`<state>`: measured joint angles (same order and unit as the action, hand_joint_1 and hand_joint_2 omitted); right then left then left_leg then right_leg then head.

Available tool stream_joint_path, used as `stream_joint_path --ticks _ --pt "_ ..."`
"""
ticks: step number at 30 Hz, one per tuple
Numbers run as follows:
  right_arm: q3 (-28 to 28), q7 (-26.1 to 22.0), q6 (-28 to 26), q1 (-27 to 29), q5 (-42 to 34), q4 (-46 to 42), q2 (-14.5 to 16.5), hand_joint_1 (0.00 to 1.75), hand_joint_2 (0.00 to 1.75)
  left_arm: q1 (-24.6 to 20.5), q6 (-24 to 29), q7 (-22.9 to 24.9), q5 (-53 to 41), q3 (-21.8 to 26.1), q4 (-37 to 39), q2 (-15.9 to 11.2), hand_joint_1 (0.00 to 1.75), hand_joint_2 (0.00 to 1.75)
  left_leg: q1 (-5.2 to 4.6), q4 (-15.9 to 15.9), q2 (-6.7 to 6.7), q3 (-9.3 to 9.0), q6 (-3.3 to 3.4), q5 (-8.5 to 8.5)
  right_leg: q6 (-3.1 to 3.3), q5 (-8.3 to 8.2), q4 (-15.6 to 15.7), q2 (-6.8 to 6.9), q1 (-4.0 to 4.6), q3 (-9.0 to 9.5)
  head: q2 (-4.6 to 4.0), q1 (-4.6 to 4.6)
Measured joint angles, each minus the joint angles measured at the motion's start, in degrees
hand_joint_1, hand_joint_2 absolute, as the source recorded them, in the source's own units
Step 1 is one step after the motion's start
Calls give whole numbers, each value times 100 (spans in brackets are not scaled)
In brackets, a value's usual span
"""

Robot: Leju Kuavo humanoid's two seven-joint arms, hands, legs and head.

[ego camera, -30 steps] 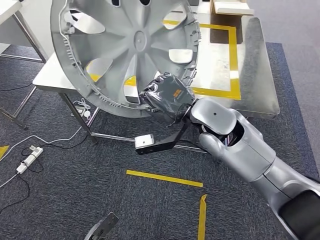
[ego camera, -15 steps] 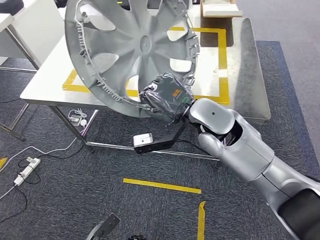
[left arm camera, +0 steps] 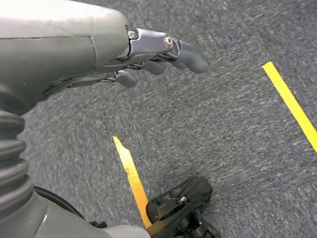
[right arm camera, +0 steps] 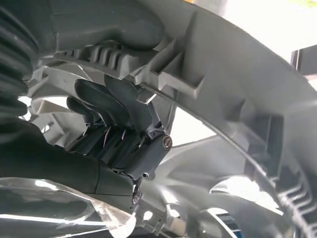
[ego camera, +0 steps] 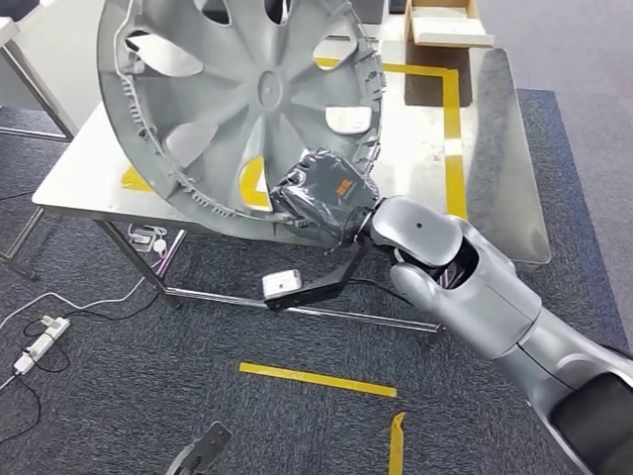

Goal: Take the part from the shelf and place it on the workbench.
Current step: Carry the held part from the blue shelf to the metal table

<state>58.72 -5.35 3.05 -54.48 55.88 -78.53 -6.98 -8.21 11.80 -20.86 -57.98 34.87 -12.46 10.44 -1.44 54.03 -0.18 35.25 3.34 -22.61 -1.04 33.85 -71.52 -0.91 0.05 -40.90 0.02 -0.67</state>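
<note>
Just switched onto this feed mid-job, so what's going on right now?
The right hand grips the grey wheel cover by its lower rim, fingers hooked through an opening. It holds the cover tilted up over the near edge of the workbench, above the yellow tape outline; it is not yet set down. The left hand hangs over the carpet with fingers extended, holding nothing.
</note>
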Motion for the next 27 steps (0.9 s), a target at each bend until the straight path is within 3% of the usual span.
stream_joint_path --ticks 2,3,4,5,7,9,11,13,14,15,16,18,19,21,23,24,25,27 --pt "22 0 10 26 -9 14 -8 175 175 13 0 4 4 1 0 1 0 175 37 36 -6 -53 -58 -79 -130 -577 665 3 -67 119 0 1" --pt "29 1 14 35 -17 21 -19 175 175 15 0 7 4 0 0 -4 0 175 49 69 -11 -64 -91 -117 -194 -784 1027 4 -81 213 0 -3" --pt "35 1 17 42 -27 26 -29 175 175 19 0 9 4 1 0 -13 0 175 55 116 -17 -53 -126 -155 -194 -884 1298 9 -85 313 1 -1" --pt "39 -2 20 49 -36 29 -38 175 175 25 -1 12 4 1 1 -21 0 175 56 160 -20 -31 -157 -189 -171 -898 1429 16 -76 363 1 3" --pt "35 -2 32 49 -50 29 -46 175 175 25 1 17 4 -1 0 -29 0 175 52 225 -26 -9 -224 -274 -21 -819 1463 36 -53 416 2 7" --pt "24 2 47 50 -69 26 -54 175 175 5 3 18 4 -3 -2 -26 0 175 69 388 2 18 -341 -376 74 -753 1438 29 -72 502 2 15" --pt "24 6 58 55 -91 28 -56 175 175 -12 3 17 4 -5 -2 -25 0 175 134 948 51 277 -483 -532 131 -679 1440 18 -86 650 2 36" --pt "31 9 68 55 -98 32 -56 175 175 -8 1 17 4 -5 -2 -25 0 175 195 1698 75 721 -545 -732 152 -597 1438 12 -80 755 2 47" --pt "33 8 70 55 -98 32 -56 175 175 -4 1 18 4 -5 -2 -24 0 175 204 1903 79 890 -530 -751 156 -555 1438 4 -78 807 2 48" --pt "35 5 72 53 -98 31 -56 175 175 -1 0 18 4 -5 -2 -24 0 175 196 1897 78 965 -493 -664 156 -512 1439 -5 -75 860 2 49" --pt "37 3 73 47 -98 28 -56 175 175 -1 0 18 4 -5 -2 -24 0 175 169 1667 75 939 -427 -464 154 -469 1442 -13 -70 916 2 49" --pt "38 -1 75 32 -103 23 -56 175 175 2 0 18 4 -5 -2 -42 0 175 60 895 69 718 -221 50 137 -385 1456 -18 -62 1018 2 46" --pt "38 -2 79 28 -109 21 -57 175 175 5 1 16 6 -5 -2 -54 0 175 7 570 58 601 -135 201 120 -354 1478 -15 -70 1058 2 44" --pt "38 -7 88 21 -130 15 -57 175 175 12 1 12 9 -6 -2 -72 0 175 -55 275 48 433 -23 218 55 -324 1549 8 -91 1123 2 55" --pt "36 -19 97 0 -151 -3 -56 175 175 16 2 4 13 -5 -2 -69 0 175 -56 105 53 259 22 160 10 -314 1600 43 -79 1209 2 71" --pt "39 -25 102 -11 -163 -9 -55 175 175 15 3 -1 17 -5 -2 -67 0 175 -40 13 56 159 35 148 19 -293 1528 51 -61 1210 2 69" --pt "45 -30 108 -21 -174 -12 -55 175 175 12 3 -6 22 -5 -2 -65 0 175 -21 -72 52 58 39 140 40 -243 1347 44 -43 1135 2 65" --pt "67 -33 123 -30 -197 -9 -56 175 175 4 2 -13 31 -5 -2 -47 0 175 -1 -157 37 -66 28 105 91 -25 656 15 -12 728 2 57"
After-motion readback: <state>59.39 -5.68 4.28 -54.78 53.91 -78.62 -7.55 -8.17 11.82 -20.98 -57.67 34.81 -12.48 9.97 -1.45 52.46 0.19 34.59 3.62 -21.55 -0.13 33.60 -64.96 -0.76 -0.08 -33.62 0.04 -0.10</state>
